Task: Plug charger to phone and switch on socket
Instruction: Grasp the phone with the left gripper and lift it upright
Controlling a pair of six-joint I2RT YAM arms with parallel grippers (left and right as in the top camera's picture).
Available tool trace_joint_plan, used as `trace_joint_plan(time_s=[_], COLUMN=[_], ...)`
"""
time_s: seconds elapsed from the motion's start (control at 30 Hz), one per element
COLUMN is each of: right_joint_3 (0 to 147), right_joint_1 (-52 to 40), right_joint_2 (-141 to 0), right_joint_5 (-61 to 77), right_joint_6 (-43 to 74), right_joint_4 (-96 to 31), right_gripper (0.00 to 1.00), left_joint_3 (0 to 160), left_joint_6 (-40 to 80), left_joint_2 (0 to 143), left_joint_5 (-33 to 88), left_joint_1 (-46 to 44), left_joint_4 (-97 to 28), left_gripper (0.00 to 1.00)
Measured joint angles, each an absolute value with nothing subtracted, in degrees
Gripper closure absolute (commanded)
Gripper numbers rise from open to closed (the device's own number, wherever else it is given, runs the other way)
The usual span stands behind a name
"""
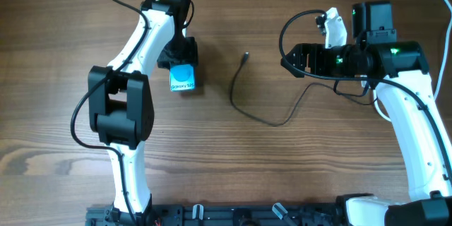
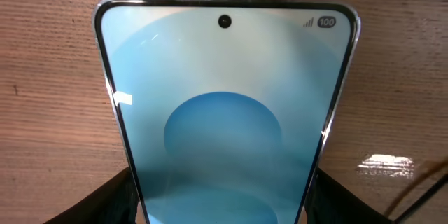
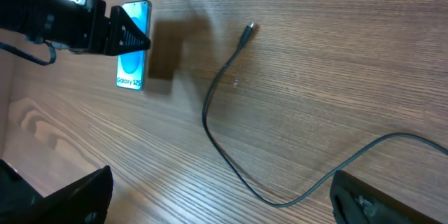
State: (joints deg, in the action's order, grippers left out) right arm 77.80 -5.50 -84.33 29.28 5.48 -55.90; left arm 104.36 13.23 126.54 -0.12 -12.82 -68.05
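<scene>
1. Nearest, charger (image 3: 205, 115): lying slack on tabletop (image 1: 282, 169), plug (image 1: 245, 56) bare, well apart from phone (image 1: 183, 78).
2. Phone: screen up, lit, left of plug.
3. Left tool (image 1: 182, 63): closed on phone's long edges.
4. Right tool (image 3: 220, 182): spread wide, empty, above charger.

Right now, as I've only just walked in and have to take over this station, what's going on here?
The left gripper is shut on the phone, gripping its middle, with the screen lit. The charger lies loose on the table; its plug tip is free, not in the phone. The right gripper is open and empty, apart from the charger. Nothing is plugged in yet.
</scene>
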Motion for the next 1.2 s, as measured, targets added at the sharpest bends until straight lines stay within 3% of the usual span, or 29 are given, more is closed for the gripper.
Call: trace_joint_plan(time_s=[0.03, 0.1, 0.13, 0.53, 1.2], right_joint_3=[77.8, 77.8, 77.8, 77.8, 77.8], right_joint_1=[-5.5, -5.5, -5.5, -5.5, -5.5], right_joint_2=[-84.3, -84.3, -84.3, -84.3, -84.3], right_joint_5=[29.3, 29.3, 29.3, 29.3, 25.4], right_joint_6=[5.6, 6.0, 6.0, 6.2, 10.1], right_joint_4=[-55.9, -55.9, -55.9, -55.8, -55.2], right_gripper=[0.00, 0.00, 0.00, 0.00, 0.00], left_joint_3=[104.6, 105.1, 105.2, 105.2, 105.2], left_joint_6=[13.3, 14.2, 14.5, 21.9, 30.8], left_joint_2=[126.5, 126.5, 126.5, 126.5, 123.9], left_joint_5=[-0.1, -0.1, -0.1, 9.0, 43.3], left_joint_1=[-12.8, -12.8, -12.8, -12.8, -12.9], left_joint_4=[-68.2, -68.3, -68.3, -68.4, -72.1], left_gripper=[0.71, 0.94, 0.96, 0.96, 0.96])
